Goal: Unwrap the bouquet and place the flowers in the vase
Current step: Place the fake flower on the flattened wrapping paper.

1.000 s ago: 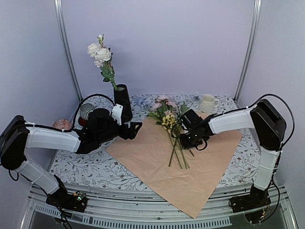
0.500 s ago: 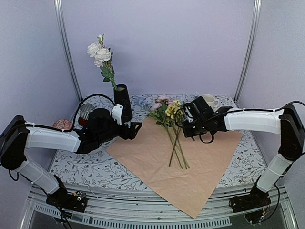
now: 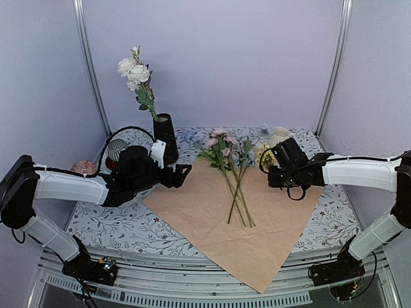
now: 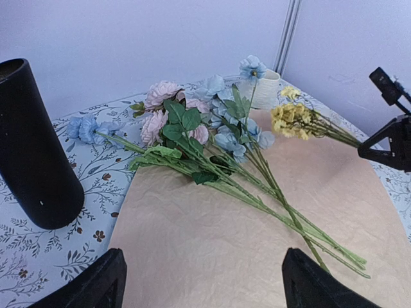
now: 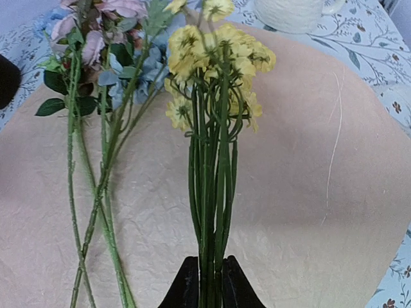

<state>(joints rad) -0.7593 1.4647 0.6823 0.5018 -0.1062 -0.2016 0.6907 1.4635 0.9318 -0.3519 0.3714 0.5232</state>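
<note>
**Flowers (image 3: 225, 157) loose on the paper (image 3: 257, 237), yellow cluster (image 5: 215, 70) in your right gripper (image 5: 207, 285)**

Your right gripper is pinched on the cluster's green stems. It holds them clear of the tan paper, with the blooms just in front of the mug (image 3: 279, 138). The pink and blue flowers lie on the spread sheet, heads toward the back wall and stems crossing. Your left gripper (image 3: 185, 171) hovers with jaws wide and holds nothing, at the paper's left edge just in front of the vase (image 3: 166, 138). The vase stands upright at the back left with a white-flowered stem (image 3: 135, 69) in it.
</note>
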